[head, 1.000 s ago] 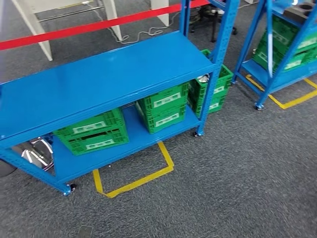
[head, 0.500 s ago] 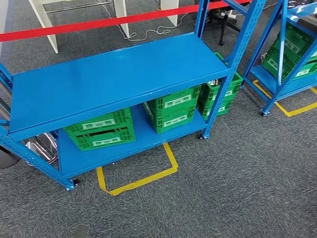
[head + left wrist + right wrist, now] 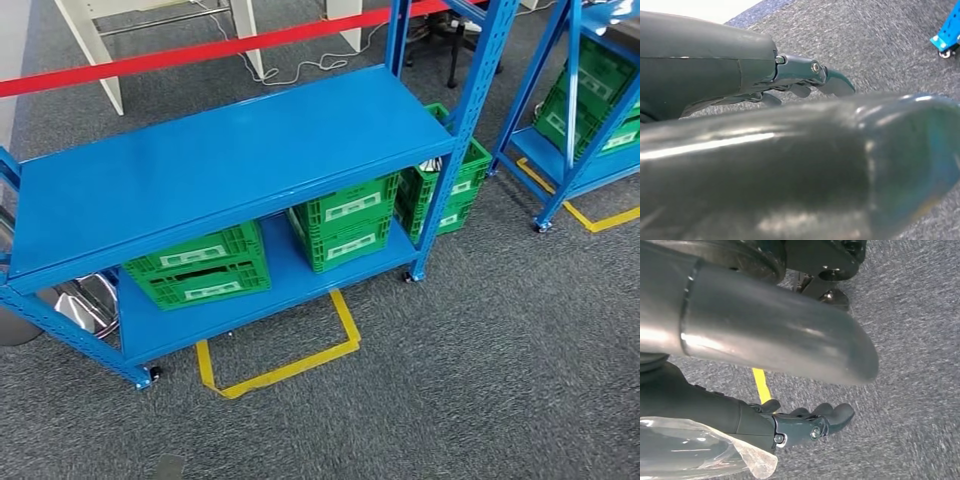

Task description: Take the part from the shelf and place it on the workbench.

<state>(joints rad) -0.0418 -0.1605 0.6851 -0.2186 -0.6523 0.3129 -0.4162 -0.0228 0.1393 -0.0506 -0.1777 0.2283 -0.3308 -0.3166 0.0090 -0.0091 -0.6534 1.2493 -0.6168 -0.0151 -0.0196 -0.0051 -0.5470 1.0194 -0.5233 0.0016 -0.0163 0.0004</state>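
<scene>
Floor: grey carpet (image 3: 483, 380) with yellow tape (image 3: 279, 368) marking bays.
Shelf: blue shelf (image 3: 226, 160) standing ahead, top board bare; green crates (image 3: 198, 268) sitting below.
Part: cannot tell which item.
Left hand (image 3: 806, 80): hanging, fingers apart, holding nothing.
Right hand (image 3: 806, 425): hanging, likewise.

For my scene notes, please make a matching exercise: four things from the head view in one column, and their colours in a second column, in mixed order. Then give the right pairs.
Things:
1. shelf
2. crates
3. barrier tape
4. floor marking

Colours:
A. yellow
B. red
C. blue
D. green

Pairs: 1-C, 2-D, 3-B, 4-A
</scene>
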